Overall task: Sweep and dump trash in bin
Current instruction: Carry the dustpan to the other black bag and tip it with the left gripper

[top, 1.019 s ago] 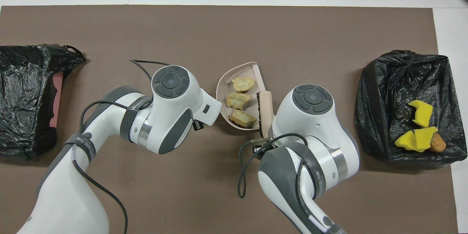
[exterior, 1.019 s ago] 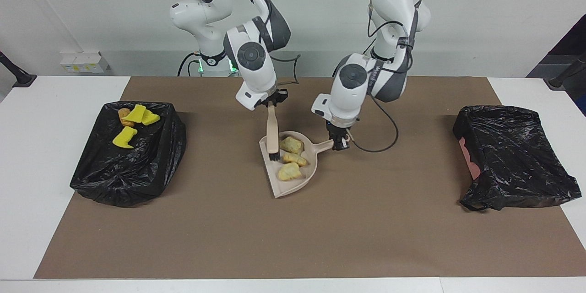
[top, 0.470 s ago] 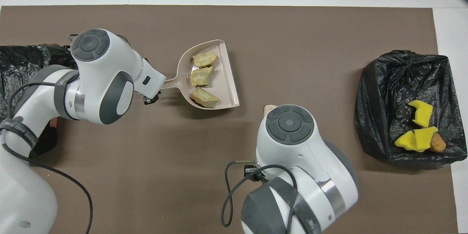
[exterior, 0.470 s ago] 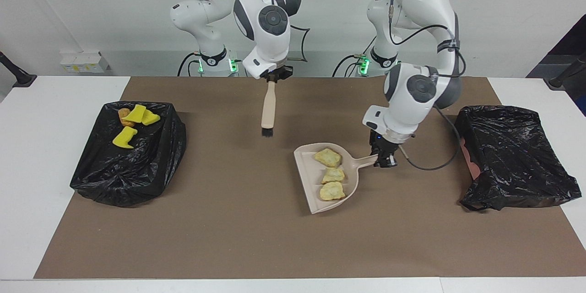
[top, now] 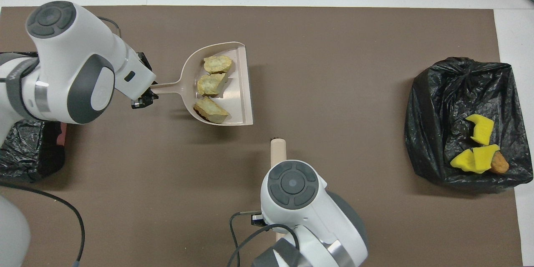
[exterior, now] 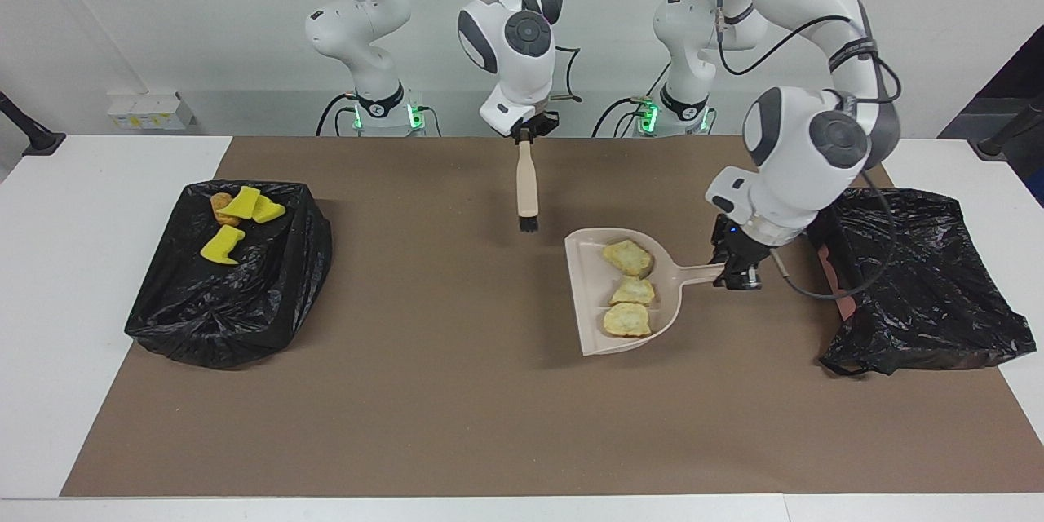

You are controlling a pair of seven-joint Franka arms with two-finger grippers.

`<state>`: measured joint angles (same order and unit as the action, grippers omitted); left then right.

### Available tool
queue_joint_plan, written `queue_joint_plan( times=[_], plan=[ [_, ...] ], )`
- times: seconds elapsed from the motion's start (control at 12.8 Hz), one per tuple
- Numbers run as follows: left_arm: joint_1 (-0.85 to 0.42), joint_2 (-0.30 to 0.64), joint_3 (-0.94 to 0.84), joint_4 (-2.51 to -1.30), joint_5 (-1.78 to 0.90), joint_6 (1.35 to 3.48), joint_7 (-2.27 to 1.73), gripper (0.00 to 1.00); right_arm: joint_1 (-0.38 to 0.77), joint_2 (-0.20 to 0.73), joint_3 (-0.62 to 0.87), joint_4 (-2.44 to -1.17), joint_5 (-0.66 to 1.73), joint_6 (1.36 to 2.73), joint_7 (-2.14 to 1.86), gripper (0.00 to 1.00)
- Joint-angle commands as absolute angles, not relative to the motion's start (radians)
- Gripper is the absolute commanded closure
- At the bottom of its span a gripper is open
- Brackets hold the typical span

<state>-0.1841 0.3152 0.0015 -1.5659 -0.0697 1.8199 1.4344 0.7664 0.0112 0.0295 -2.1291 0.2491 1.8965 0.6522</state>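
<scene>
Carrying the dustpan (exterior: pixel 624 294) by its handle, our left gripper (exterior: pixel 736 271) has swung it away from mid-table toward the empty black bin (exterior: pixel 922 277) at the left arm's end. The three pastries (exterior: pixel 630 289) ride in the pan, so sweeping looks finished and dumping comes next. The pan's long axis runs along the table, its open lip pointing back toward the right arm's end. Our right gripper (exterior: pixel 527 133) has lifted clear, clenched on the brush (exterior: pixel 527 192), which hangs bristles-down. The yellow wedges (exterior: pixel 239 220) and a brown lump (exterior: pixel 220 205) lie in the other bin (exterior: pixel 228 294).
</scene>
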Motion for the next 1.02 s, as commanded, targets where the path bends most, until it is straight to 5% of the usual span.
queue_joint_plan(
  times=[0.0,0.31,0.55,0.86,0.94],
  plan=[
    [-0.120,0.296,0.003,-1.520,-0.061,1.732,1.575,1.00,0.787,0.032,0.032,-2.184,0.267,1.985,0.687,1.00],
    [-0.023,0.230,-0.002,-1.523,-0.028,1.729,1.831,1.00,0.808,0.040,0.032,-2.232,0.268,2.020,0.707,1.00],
    [0.081,0.219,0.003,-1.535,-0.026,1.726,1.991,1.00,0.813,0.066,0.034,-2.243,0.268,2.066,0.713,0.86],
    [0.216,0.215,0.005,-1.534,0.064,1.732,2.049,1.00,0.813,0.067,0.034,-2.246,0.268,2.072,0.704,0.47],
    [0.254,0.215,0.005,-1.534,0.108,1.738,2.045,1.00,0.813,0.078,0.032,-2.234,0.267,2.072,0.703,0.24]
  ],
)
